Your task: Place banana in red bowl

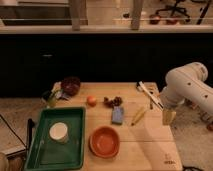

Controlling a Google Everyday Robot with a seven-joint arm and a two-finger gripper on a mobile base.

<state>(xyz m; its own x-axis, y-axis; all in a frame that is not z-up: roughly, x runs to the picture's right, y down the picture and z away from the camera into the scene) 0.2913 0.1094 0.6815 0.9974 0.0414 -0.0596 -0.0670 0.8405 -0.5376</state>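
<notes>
The banana [139,115] is slim and yellow and lies at a slant on the wooden table [150,145], right of centre. The red bowl [104,141] is a shallow orange-red bowl near the table's front, left of and nearer than the banana. My gripper [168,116] hangs from the white arm [187,85] at the table's right edge, to the right of the banana and apart from it. Nothing shows in the gripper.
A green tray [75,120] at the front left holds a white cup [58,132]. A blue sponge [117,115] lies left of the banana. An orange fruit [91,100], dark grapes [113,101] and a maroon bowl [70,85] sit further back. Cutlery [148,93] lies at the back right.
</notes>
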